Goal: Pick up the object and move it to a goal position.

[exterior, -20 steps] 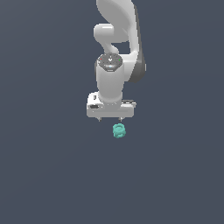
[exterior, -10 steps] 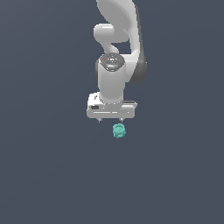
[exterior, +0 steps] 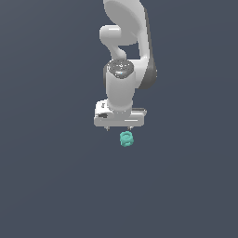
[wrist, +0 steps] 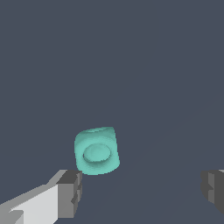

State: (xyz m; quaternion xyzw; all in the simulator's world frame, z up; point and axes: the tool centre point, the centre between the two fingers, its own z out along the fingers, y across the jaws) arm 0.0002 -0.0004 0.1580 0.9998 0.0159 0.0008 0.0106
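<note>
Spread wide, the jaws grasp nothing: in the wrist view the gripper [wrist: 142, 192] shows one grey fingertip [wrist: 70, 192] at one side and the other at the frame's far edge, with bare dark ground between them. The object [wrist: 96, 150], a small teal-green rounded block with a shallow dimple in its face, lies just beside the nearer fingertip, apart from it. In the exterior view the white gripper [exterior: 120, 128] hangs above the object [exterior: 126, 139], which sits on the plain dark floor [exterior: 56, 176].

Simulator render: flat, featureless dark grey backdrop [exterior: 46, 186].
</note>
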